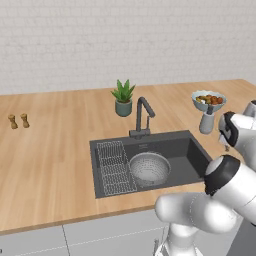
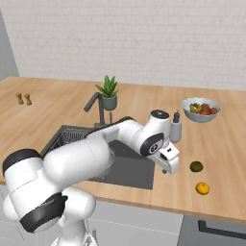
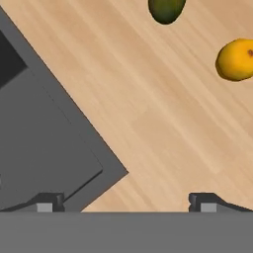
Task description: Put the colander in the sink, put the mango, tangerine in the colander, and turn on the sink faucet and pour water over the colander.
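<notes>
The colander (image 1: 149, 168) sits inside the sink (image 1: 192, 150), beside the wire rack (image 1: 115, 167), so the first step reads as complete. The mango (image 2: 196, 166) and the tangerine (image 2: 202, 188) lie on the bare tabletop (image 2: 226, 144) to the right of the sink, close to the front edge and slightly apart from each other, the tangerine nearer that edge. The end effector (image 2: 169, 165) hangs above the tabletop between the sink's right rim and the fruits, its jaws fully open and holding nothing; in the hand view the two fingertips (image 3: 47, 202) stand wide apart over the sink's corner, with the mango (image 3: 166, 10) and tangerine (image 3: 236, 59) ahead. The step in hand is judged to be the approach to the first fruit. Both fruits are likely light, firm and smooth-skinned; being rounded, either may roll if nudged by one finger before the other makes contact. Take hold across the widest middle, jaws descending evenly on both sides, with moderate closing force to avoid squeezing the fruit out. The faucet (image 1: 143, 116) stands at the sink's rear rim, not running.
</notes>
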Available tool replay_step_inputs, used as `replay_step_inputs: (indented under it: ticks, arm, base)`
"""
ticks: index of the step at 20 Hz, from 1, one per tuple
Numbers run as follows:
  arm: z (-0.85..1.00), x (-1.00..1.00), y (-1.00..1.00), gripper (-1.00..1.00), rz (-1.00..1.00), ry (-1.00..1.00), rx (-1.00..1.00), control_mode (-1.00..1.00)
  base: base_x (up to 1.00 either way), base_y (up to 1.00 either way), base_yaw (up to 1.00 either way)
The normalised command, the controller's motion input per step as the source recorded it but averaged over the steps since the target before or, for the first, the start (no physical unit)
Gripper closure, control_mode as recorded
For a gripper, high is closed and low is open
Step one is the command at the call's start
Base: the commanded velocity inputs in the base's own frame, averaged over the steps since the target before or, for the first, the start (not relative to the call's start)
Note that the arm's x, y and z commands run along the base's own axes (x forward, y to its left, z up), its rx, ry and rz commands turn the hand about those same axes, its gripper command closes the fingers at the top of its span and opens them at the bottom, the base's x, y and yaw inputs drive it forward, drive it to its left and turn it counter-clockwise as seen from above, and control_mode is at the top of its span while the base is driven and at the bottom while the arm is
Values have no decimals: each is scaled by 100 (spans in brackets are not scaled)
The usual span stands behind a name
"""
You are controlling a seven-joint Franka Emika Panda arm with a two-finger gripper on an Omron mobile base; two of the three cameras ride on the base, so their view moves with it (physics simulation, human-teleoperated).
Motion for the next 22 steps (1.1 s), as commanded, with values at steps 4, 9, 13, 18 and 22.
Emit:
replay_step_inputs:
  ticks: [4, 9, 13, 18, 22]
  arm:
    - [0, -14, -88, -100, 0, -5, 0, -100]
    - [0, -18, -81, -100, 3, -6, 0, -100]
    - [-3, -2, -57, -100, 8, -7, 0, -100]
    - [-19, 0, -29, -100, 4, -5, -2, -100]
    - [-22, 0, -21, -100, 0, 0, -2, -100]
  base:
    - [0, 0, 0]
    - [0, 0, 0]
    - [0, 0, 0]
    - [0, 0, 0]
    - [0, 0, 0]
